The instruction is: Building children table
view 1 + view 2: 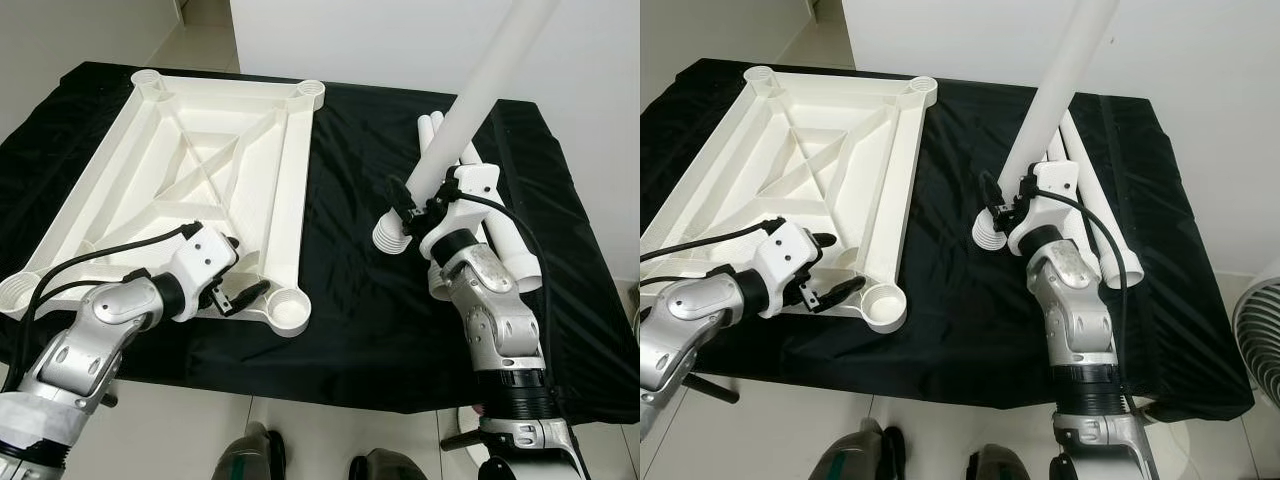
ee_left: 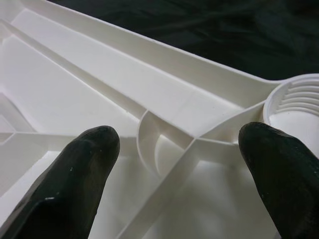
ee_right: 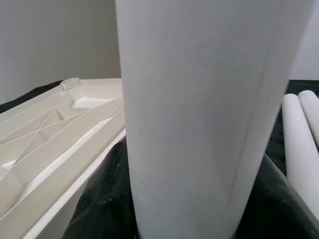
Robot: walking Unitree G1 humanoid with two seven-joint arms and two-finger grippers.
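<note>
The white tabletop (image 1: 200, 150) lies upside down on the black cloth, ribs up, with a threaded socket at each corner. My left gripper (image 1: 245, 270) is open over the ribs beside the near right socket (image 1: 289, 312); its fingertips (image 2: 75, 169) straddle a rib junction, with that socket (image 2: 294, 107) close by. My right gripper (image 1: 415, 205) is shut on a long white table leg (image 1: 470, 100). The leg tilts up and away, and its threaded end (image 1: 390, 235) hangs just above the cloth, right of the tabletop. The right fingers show on either side of the leg.
Spare white legs (image 1: 1095, 200) lie on the cloth behind my right arm. The black cloth (image 1: 350, 330) covers a low table whose front edge is close to me. A fan (image 1: 1255, 330) stands at the far right, and a white wall lies behind.
</note>
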